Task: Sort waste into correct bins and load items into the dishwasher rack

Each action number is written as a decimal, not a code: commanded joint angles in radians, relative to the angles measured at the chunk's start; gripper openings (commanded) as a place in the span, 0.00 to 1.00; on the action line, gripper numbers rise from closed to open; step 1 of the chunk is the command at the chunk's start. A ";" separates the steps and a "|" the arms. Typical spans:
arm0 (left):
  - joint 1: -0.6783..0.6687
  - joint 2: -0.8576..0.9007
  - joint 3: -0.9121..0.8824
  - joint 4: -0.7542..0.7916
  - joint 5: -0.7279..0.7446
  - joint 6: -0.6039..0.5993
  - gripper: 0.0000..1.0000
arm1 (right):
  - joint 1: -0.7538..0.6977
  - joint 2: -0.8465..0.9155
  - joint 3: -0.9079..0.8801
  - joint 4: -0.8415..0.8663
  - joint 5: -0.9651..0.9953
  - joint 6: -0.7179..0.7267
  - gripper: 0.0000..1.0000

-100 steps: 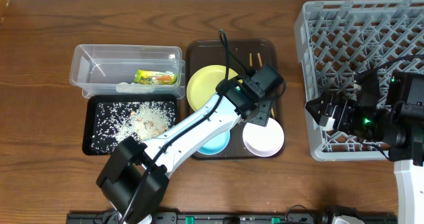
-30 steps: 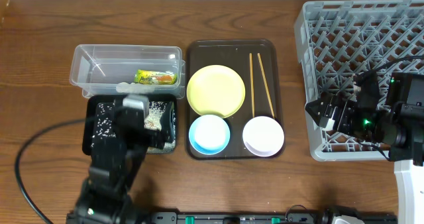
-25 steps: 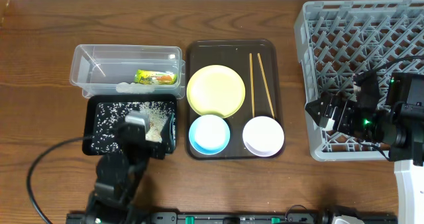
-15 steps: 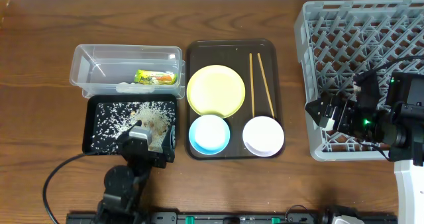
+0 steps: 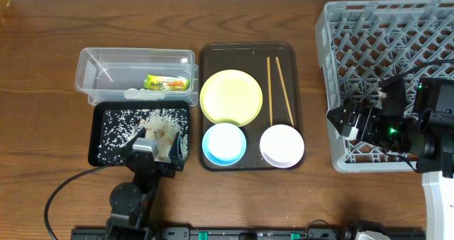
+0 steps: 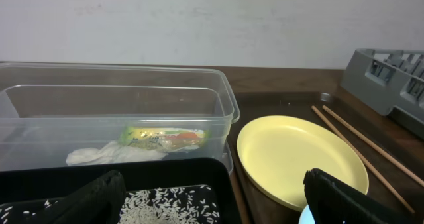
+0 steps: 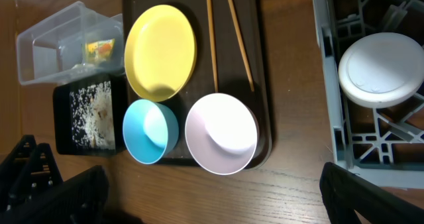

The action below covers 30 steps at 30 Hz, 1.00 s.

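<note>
Brown wooden counter (image 5: pixel 42 69): your dark brown tray (image 5: pixel 220 55) holds one round yellow plate (image 5: pixel 231 96), one light blue bowl (image 5: pixel 224 142), one white-pinkish bowl (image 5: pixel 281 145) and two wooden chopsticks (image 5: pixel 269 91). Your left claw (image 6: pixel 212 182) and right claw (image 7: pixel 212 171) gape wide, empty.

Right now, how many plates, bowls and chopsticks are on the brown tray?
Plates: 1, the yellow plate
Bowls: 2, the light blue bowl and the white-pinkish bowl
Chopsticks: 2, the wooden chopsticks
Total: 5
</note>
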 commanded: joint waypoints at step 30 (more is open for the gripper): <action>0.005 -0.007 -0.028 -0.013 0.003 0.010 0.89 | 0.356 0.076 0.015 0.211 0.214 0.113 0.88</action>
